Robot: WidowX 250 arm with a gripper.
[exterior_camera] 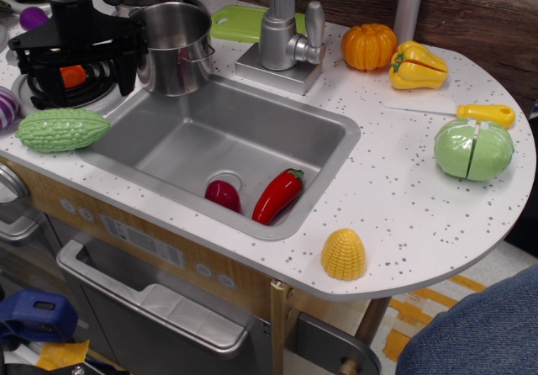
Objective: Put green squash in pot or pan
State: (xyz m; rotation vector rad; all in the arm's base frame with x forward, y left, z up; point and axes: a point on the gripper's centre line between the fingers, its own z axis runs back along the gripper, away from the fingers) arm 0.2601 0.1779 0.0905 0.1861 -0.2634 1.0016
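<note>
While my black claw (74,76) hangs over the toy stove's burner at the back left of the counter, its two fingers point down and stand wide apart, with nothing between them. From where I sit, the bumpy light green squash (62,129) lies just in front of the claw and a little lower in the frame, resting on the speckled white countertop (403,190) at its left front corner, apart from both fingertips. Its long axis runs roughly left to right across the view, tapered ends pointing to either side, and that is nearly the same line the open fingers span. I judge I would need to turn the wrist, or come at it from another side, so the fingers close across the narrow waist rather than along the length.

Just to the right of the claw stands the tall shiny steel pot (175,45), upright and open at the top, touching nothing I can see of the gripper. Beside it the steel sink basin (227,144) drops away.

Much of the arm is cut off at the top edge, and its dark body hides part of the burner. An orange object (72,76) shows between the fingers, behind them; I cannot tell what it is.
</note>
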